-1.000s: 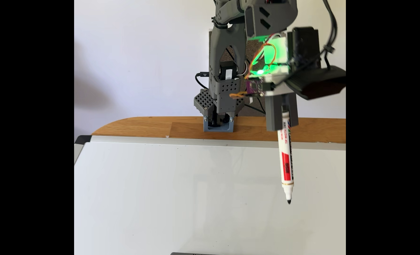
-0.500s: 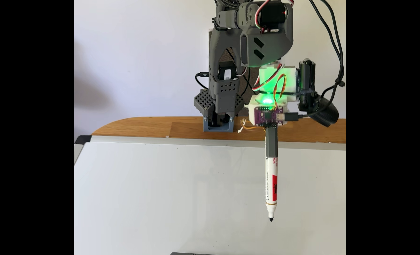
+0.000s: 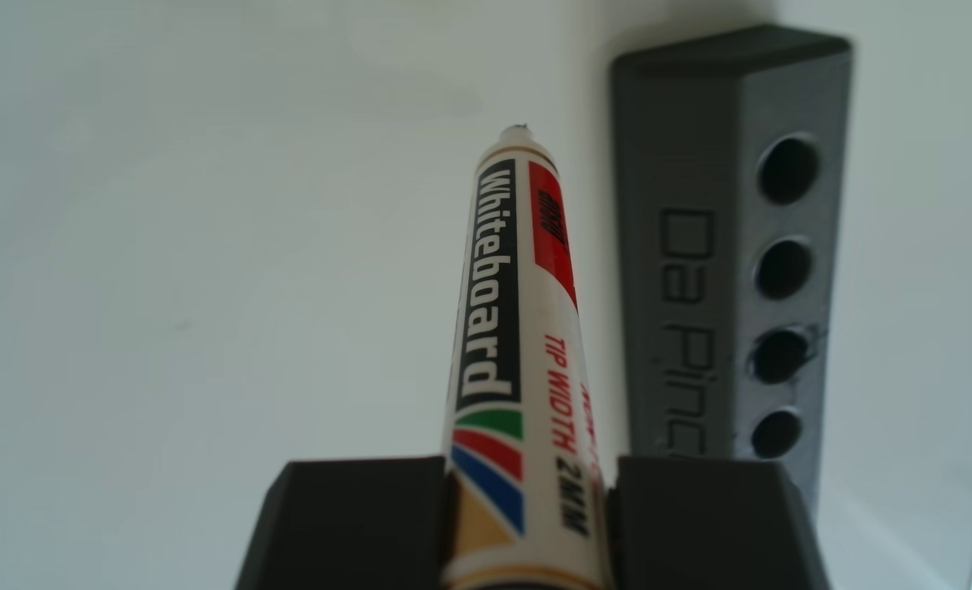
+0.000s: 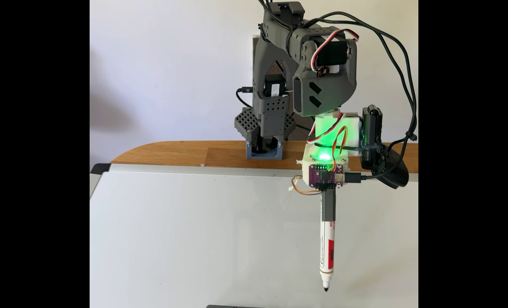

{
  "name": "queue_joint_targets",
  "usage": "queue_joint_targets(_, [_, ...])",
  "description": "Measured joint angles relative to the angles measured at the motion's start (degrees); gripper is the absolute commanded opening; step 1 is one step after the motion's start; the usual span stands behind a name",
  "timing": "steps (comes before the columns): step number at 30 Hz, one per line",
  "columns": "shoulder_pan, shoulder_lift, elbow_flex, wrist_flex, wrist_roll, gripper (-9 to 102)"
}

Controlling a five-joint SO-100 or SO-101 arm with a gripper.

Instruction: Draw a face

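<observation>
In the fixed view the gripper (image 4: 328, 211) points straight down over the right half of the whiteboard (image 4: 187, 237), clamped on a whiteboard marker (image 4: 326, 254); the marker hangs upright, uncapped, its black tip (image 4: 325, 289) at or just above the white surface, and contact cannot be told; the board bears no drawn lines. This view also shows the grey arm (image 4: 324, 86), a green-lit purple circuit board (image 4: 325, 175), and the wooden table (image 4: 172, 154) behind. In the other view, looking down the barrel, the marker (image 3: 506, 340) sits between two dark blocks (image 3: 359, 522), and a grey lettered holder block with four holes stands just right of it.
</observation>
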Motion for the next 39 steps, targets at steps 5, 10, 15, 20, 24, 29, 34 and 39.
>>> queue_joint_targets(5, [0.00, -1.23, 0.00, -0.44, 0.00, -1])
queue_joint_targets(10, [0.00, -1.32, 0.00, -0.44, 0.00, -1])
queue_joint_targets(15, [0.00, -3.08, 0.09, -0.44, -0.44, -1])
queue_joint_targets(20, [0.00, -2.99, 2.72, -1.23, -0.44, -1])
queue_joint_targets(24, [0.09, -2.55, 5.01, -1.49, -0.44, -1])
queue_joint_targets(29, [0.09, -1.23, 5.89, 0.00, -0.53, -1])
queue_joint_targets(34, [0.26, 1.05, 6.33, 4.66, -0.53, -1])
queue_joint_targets(39, [0.09, 2.81, 6.50, 8.09, -0.53, -1])
